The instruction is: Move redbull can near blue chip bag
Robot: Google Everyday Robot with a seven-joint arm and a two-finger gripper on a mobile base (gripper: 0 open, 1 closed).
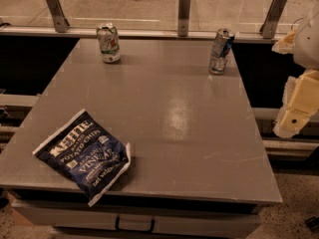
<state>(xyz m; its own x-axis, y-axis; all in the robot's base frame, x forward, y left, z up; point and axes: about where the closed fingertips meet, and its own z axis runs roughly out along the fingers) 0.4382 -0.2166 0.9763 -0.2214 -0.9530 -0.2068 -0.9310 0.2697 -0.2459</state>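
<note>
The redbull can (221, 51) is slim, silver and blue, slightly dented, and stands upright at the table's far right. The blue chip bag (83, 155) is dark navy with white lettering and lies flat at the table's near left corner, far from the can. My gripper (298, 103) is a pale cream shape at the right edge of the camera view, off the table's right side, nearer than the can and to its right. It touches nothing.
A shorter white-green can with red marks (108, 43) stands at the far left of the grey table (169, 118). A railing with metal posts (184, 13) runs behind the table's far edge. A drawer handle (134, 226) shows below the front edge.
</note>
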